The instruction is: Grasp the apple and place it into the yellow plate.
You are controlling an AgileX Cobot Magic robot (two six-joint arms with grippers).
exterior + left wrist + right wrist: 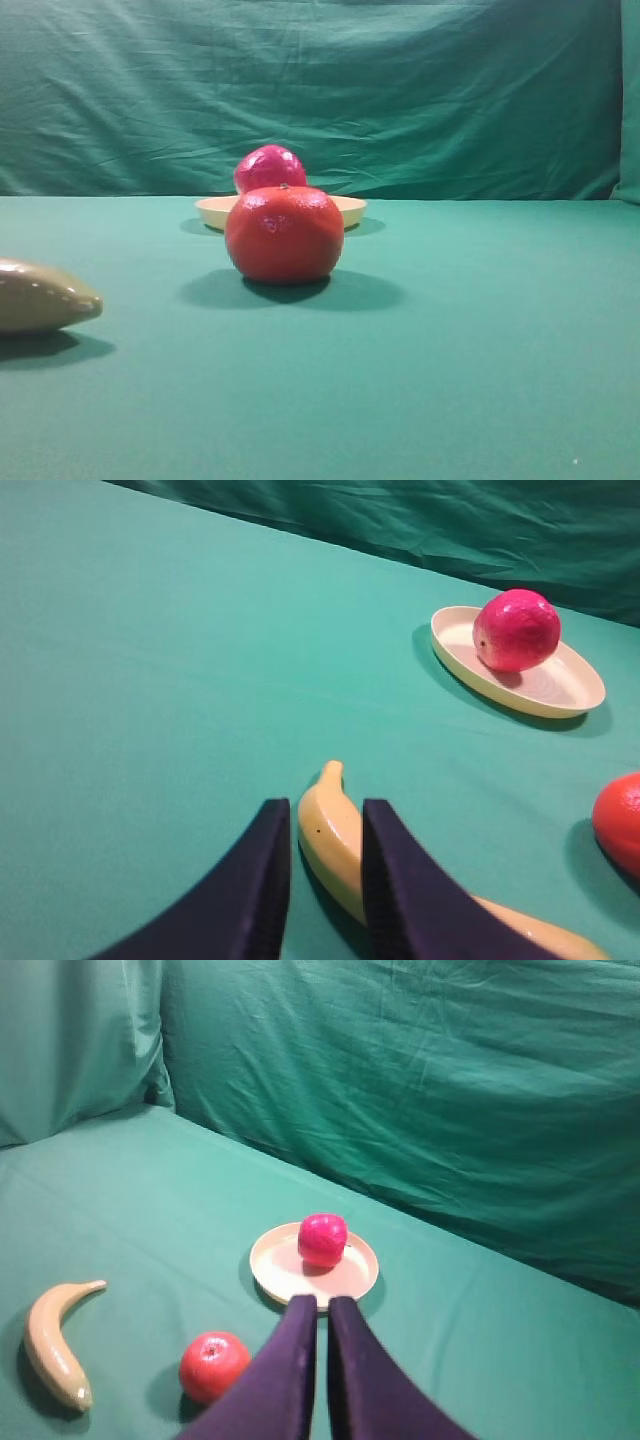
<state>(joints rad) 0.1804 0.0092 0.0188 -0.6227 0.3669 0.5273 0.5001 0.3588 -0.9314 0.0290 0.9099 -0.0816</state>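
The crimson apple (pixel 268 166) sits in the pale yellow plate (pixel 352 210) at the back of the table, partly hidden behind the orange-red fruit in the exterior high view. The left wrist view shows the apple (pixel 516 630) resting near the plate's (pixel 565 695) middle; so does the right wrist view, with apple (pixel 323 1238) and plate (pixel 268 1260). My left gripper (pixel 325 808) is partly open and empty, hanging over a banana, far from the plate. My right gripper (pixel 322 1302) is shut and empty, raised in front of the plate. Neither gripper shows in the exterior view.
An orange-red fruit (pixel 285 233) stands in front of the plate; it also shows in the wrist views (pixel 620 820) (pixel 213 1365). A yellow-tan banana (pixel 40 295) lies at the left on the green cloth, seen between my left fingers (pixel 322 840) and at left (pixel 50 1345). Green cloth backs the table.
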